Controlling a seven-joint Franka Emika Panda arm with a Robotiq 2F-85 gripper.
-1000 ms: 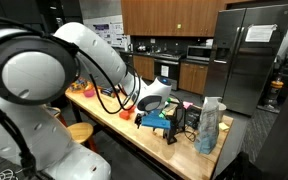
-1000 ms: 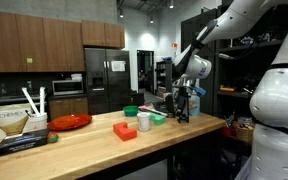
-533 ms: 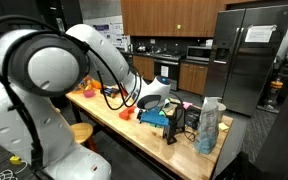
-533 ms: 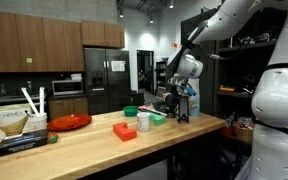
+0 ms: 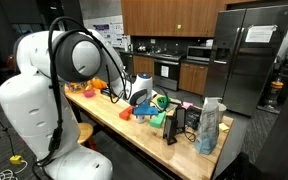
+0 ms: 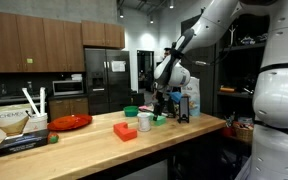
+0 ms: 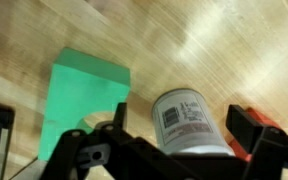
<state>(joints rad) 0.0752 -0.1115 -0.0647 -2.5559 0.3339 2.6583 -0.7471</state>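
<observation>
Since a second ago you have swung the arm away from the crowded end of the counter [image 6: 84,150] and drawn the gripper [image 6: 160,104] back toward the middle of its length. It now hangs above the wood and touches nothing. Your jaws are spread wide and empty: in the wrist view the dark fingers [image 7: 92,152] sit far apart at the bottom of the frame, and the white can [image 7: 189,122] shows in the gap between them, lower down on the counter.

That white can [image 6: 144,121] stands upright about midway along the counter, set in from the long edge nearest the camera and well away from either corner. Its barcode label faces the wrist camera. The orange-red block [image 6: 125,130] lies just beside it on the side toward the long near edge. The green block [image 7: 84,95] lies flat on the other side of the can, near it but apart; in an exterior view the green block [image 6: 158,118] sits almost under your gripper
</observation>
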